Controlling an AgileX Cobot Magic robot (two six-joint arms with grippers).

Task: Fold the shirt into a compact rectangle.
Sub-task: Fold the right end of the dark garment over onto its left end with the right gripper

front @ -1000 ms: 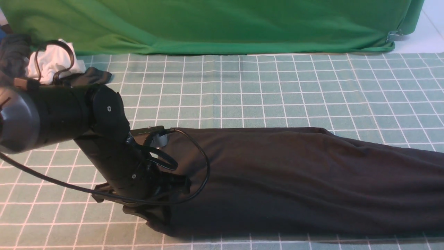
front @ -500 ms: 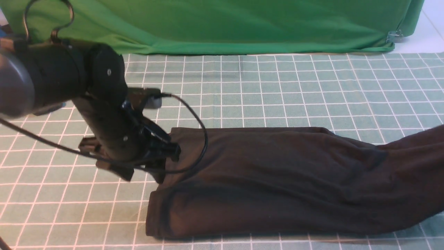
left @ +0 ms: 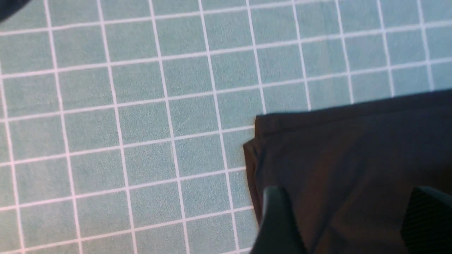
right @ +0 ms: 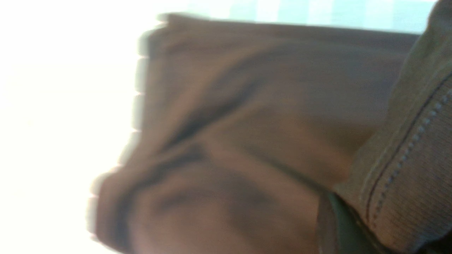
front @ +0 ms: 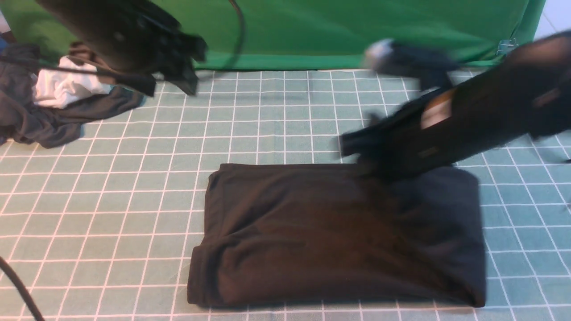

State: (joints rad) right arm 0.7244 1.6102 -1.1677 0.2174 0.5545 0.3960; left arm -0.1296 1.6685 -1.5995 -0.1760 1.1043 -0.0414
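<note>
The black shirt (front: pixel 312 232) lies doubled over as a rough rectangle in the middle of the checked mat. My right gripper (front: pixel 359 149), blurred by motion, hovers at the shirt's far edge and is shut on the shirt. In the right wrist view a stitched hem (right: pixel 406 169) drapes over one finger (right: pixel 337 222), with the rest of the shirt (right: pixel 247 123) below. My left gripper (front: pixel 178 67) is raised high at the back left. In the left wrist view it (left: pixel 348 195) stands open with nothing between its fingers, far above the shirt's corner (left: pixel 317 148).
A dark grey garment (front: pixel 53 118) bunched with a white cloth (front: pixel 62 87) lies at the back left. A green backdrop cloth (front: pixel 312 31) hangs along the far edge of the checked mat (front: pixel 111 200). A black cable (front: pixel 18 285) crosses the near left corner.
My left gripper opened, let go of the shirt's left end and rose up and back. My right arm swung in from the right, carrying the shirt's right end leftward, so the shirt now lies shorter.
</note>
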